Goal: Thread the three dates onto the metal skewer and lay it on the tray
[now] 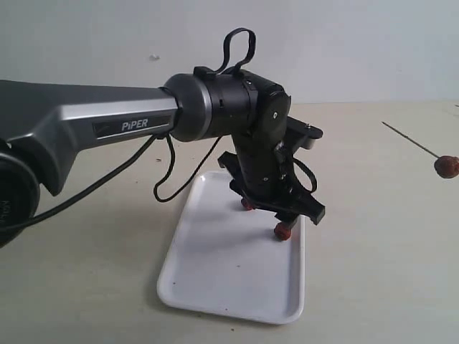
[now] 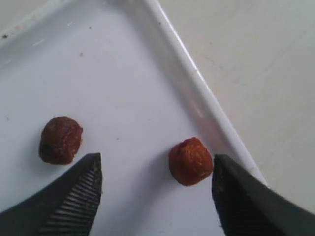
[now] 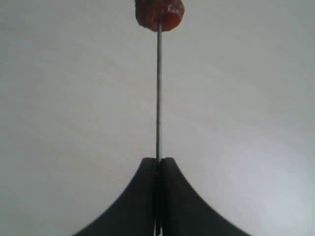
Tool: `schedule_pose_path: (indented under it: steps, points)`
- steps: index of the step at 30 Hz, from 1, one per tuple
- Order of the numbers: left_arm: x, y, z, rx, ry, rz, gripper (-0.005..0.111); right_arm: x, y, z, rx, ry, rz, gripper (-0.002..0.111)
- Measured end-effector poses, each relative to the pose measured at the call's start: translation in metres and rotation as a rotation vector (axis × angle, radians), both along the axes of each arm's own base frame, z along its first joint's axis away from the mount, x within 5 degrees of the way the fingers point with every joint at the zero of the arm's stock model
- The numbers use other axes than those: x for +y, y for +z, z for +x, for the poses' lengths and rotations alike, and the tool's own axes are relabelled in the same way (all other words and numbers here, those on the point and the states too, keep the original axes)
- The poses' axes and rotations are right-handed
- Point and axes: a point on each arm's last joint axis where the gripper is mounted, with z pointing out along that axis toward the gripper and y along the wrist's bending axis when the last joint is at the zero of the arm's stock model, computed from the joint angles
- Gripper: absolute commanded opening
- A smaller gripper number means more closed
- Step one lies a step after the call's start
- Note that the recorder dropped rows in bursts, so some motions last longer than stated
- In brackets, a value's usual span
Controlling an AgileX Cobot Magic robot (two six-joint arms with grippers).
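Left wrist view: left claw [image 2: 156, 163] spread wide either side of a date [image 2: 190, 161], likely light and squashy, so pinch its middle gently; right claw [image 3: 157, 164] clamps the skewer [image 3: 158, 88]

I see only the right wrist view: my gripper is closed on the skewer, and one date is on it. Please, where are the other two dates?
Observer: Both lie on the white tray: a darker date, and a redder date near the rim.
Operator: Does the left gripper hold one of them?
Observer: No. The left gripper is open over the tray. The redder date sits between its fingers, not pinched.
Operator: Is there free skewer past my date?
Observer: Yes. In the exterior view a bare length of the skewer sticks out beyond the skewered date.
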Motion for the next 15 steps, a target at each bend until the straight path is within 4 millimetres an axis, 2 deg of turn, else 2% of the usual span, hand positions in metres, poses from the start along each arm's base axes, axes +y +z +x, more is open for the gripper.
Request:
schedule_pose_path:
  steps: [15]
  points:
    - [-0.0091, -0.0003, -0.007, -0.012, -0.02, -0.021, 0.063, 0.0, 0.0, 0.0, 0.0, -0.002, 0.001, 0.0]
